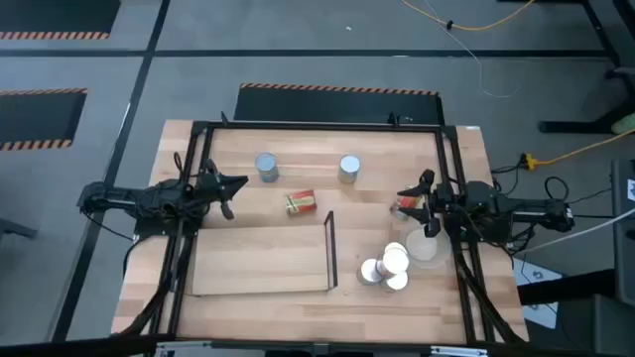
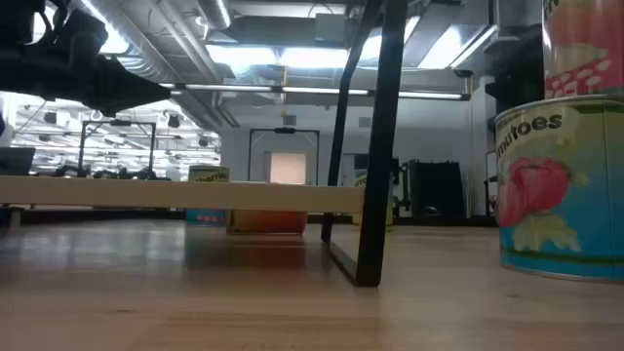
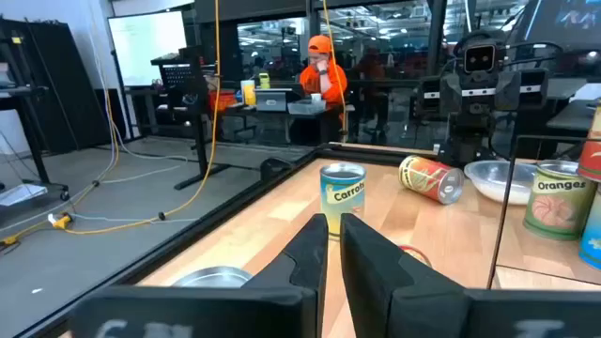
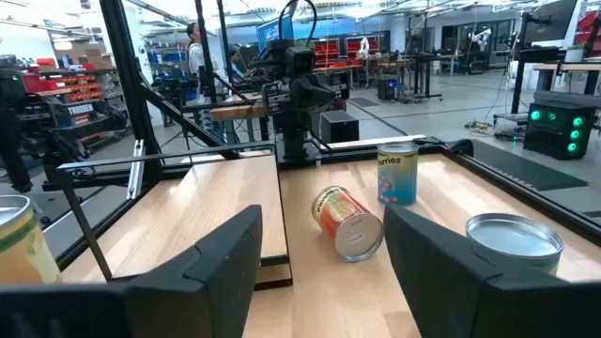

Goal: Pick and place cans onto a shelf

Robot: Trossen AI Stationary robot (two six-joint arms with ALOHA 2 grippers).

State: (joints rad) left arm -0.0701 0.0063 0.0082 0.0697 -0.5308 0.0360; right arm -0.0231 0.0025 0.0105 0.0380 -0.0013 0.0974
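Observation:
The shelf (image 1: pixel 263 260) is a pale board with a black upright frame (image 1: pixel 330 248) at its right end, near the table's front. Two cans stand upright at the far side: one (image 1: pixel 266 167) left, one (image 1: pixel 348 169) right. A red-and-yellow can (image 1: pixel 300 202) lies on its side between them and the shelf. Several more cans (image 1: pixel 387 266) cluster right of the frame. My left gripper (image 1: pixel 238 183) (image 3: pixel 335 235) hovers shut and empty at the left, pointing toward the right-hand upright can (image 3: pixel 342 192). My right gripper (image 1: pixel 407 195) (image 4: pixel 324 218) hovers open at the right, facing the lying can (image 4: pixel 347 223).
A pale bowl (image 1: pixel 422 248) sits by the can cluster under the right arm. In the low view a tomato can (image 2: pixel 561 195) stands close, with another stacked on it. A black frame (image 1: pixel 317 127) rings the table. A person sits at a desk beyond the table.

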